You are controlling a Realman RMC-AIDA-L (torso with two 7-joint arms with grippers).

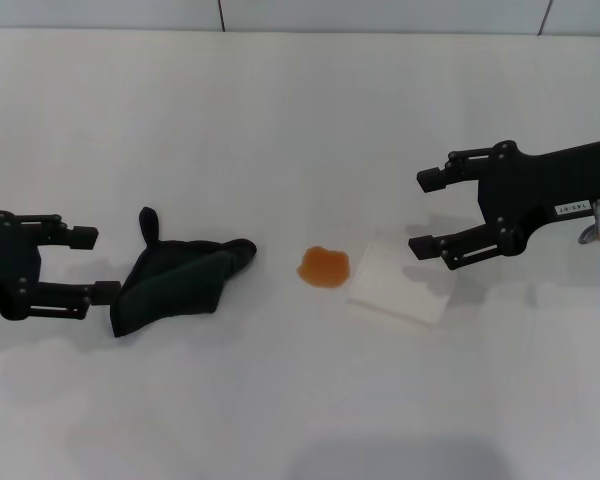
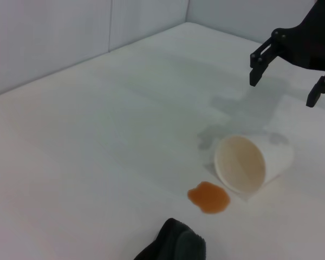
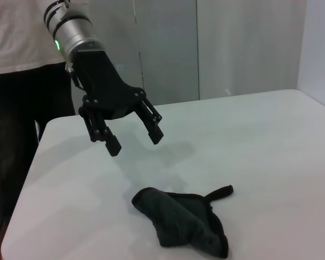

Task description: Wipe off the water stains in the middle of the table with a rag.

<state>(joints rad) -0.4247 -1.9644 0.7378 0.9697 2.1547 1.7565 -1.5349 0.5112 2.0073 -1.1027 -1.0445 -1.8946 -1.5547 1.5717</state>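
Observation:
The water stain (image 1: 324,266) is a small orange-amber blotch in the middle of the white table (image 1: 280,120). It also shows in the left wrist view (image 2: 208,196). A dark crumpled rag (image 1: 175,280) lies on the table to its left, loose; it also shows in the wrist views (image 2: 176,245) (image 3: 187,219). My left gripper (image 1: 92,265) is open and empty just left of the rag, and the right wrist view shows it (image 3: 135,142) hovering above the table. My right gripper (image 1: 428,213) is open and empty at the right, also seen in the left wrist view (image 2: 283,89).
A white paper cup (image 1: 400,285) lies on its side just right of the stain, its mouth towards it (image 2: 244,165). A person (image 3: 16,81) stands beyond the table's end behind my left arm.

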